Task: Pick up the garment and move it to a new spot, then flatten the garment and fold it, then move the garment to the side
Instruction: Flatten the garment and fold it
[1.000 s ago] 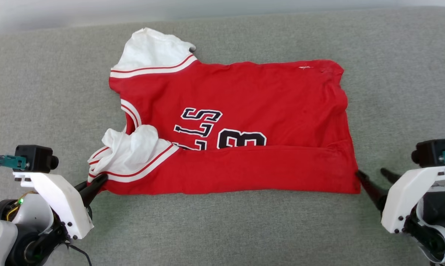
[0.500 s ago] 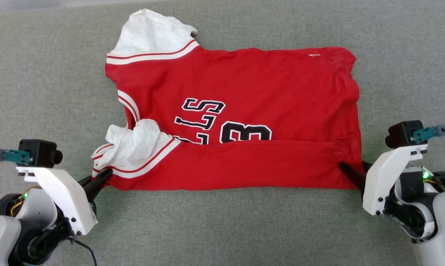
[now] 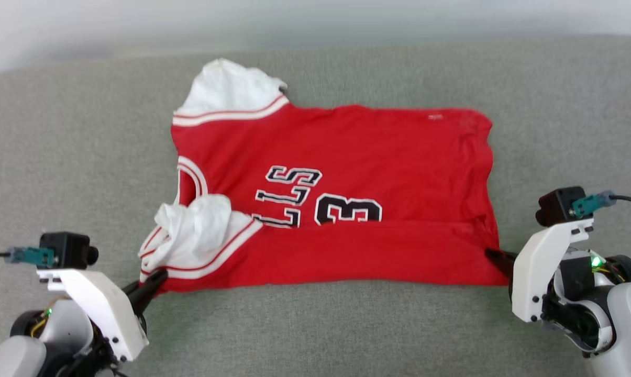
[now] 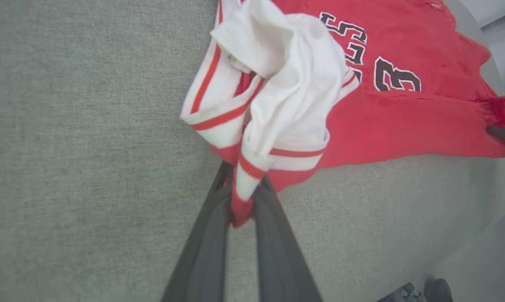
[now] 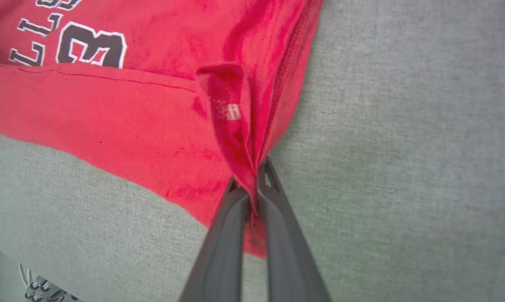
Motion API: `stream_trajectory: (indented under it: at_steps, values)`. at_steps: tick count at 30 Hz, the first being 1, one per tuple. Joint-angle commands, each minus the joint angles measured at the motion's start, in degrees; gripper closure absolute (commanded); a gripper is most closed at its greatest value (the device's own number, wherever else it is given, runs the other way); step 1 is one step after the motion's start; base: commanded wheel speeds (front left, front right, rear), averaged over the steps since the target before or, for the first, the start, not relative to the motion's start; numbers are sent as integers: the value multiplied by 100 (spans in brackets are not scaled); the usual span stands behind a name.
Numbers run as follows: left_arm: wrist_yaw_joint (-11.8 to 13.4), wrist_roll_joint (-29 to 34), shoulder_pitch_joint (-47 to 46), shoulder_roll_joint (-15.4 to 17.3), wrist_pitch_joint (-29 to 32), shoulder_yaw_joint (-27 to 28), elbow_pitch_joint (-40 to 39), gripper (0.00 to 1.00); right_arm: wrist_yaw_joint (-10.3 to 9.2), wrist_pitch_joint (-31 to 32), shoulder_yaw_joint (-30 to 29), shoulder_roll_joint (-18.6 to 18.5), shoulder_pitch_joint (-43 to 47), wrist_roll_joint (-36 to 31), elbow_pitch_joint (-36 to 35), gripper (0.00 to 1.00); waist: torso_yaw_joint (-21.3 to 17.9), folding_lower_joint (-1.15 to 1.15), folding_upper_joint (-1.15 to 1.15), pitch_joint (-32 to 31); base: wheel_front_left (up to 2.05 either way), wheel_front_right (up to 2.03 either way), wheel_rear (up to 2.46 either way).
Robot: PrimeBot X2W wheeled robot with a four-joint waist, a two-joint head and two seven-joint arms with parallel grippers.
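The bright red thin jersey shirt with white sleeves and black white-edged lettering (image 3: 346,157) was seen spread on a grey woven cushioned surface (image 3: 315,324), with its neck end toward the robot's left and its hem toward the right. Its near long edge was found turned over onto the front as a red band (image 3: 357,251), by which the lower part of the number was covered. The near white sleeve (image 3: 197,233) was bunched at the near left corner, and the far sleeve (image 3: 229,89) was seen protruding beyond the far edge.

The left gripper (image 4: 242,201) was found clenched on the striped cuff and red cloth at the near left corner. The right gripper (image 5: 252,184) was found clenched on a pinch of red hem at the near right corner.

The flattening step was judged to be in hand, with the turned-over near edge being pulled out toward the robot. For the next move, both corners would need to be pulled together toward the robot and let go. The cloth should be kept taut between the two grips so that the near edge is straightened. The bunched sleeve would need to be spread out flat.
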Motion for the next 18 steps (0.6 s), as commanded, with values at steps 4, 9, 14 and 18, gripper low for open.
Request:
stream_trajectory:
  at_steps: [4, 9, 14, 18]
  values:
    - [180, -51, 547, 4, -69, -17, -151, 100, 0, 104, 12, -145, 363, 112, -94, 100, 68, 0, 0, -821, 0, 0, 0]
    - [411, -131, 1126, 24, -63, -12, -386, 100, -1, 267, -113, -203, 833, 141, -313, 100, 134, 0, 0, -1089, 0, 0, 0]
    - [509, -301, 1595, -165, -149, -53, -360, 100, 0, 402, -333, -75, 1430, 128, -487, 100, 179, 0, 0, -1141, 0, 0, 0]
    - [434, -284, 1617, -306, -311, -88, -125, 100, 0, 298, -484, 64, 1699, 106, -515, 100, 176, 0, 0, -1060, 0, 0, 0]
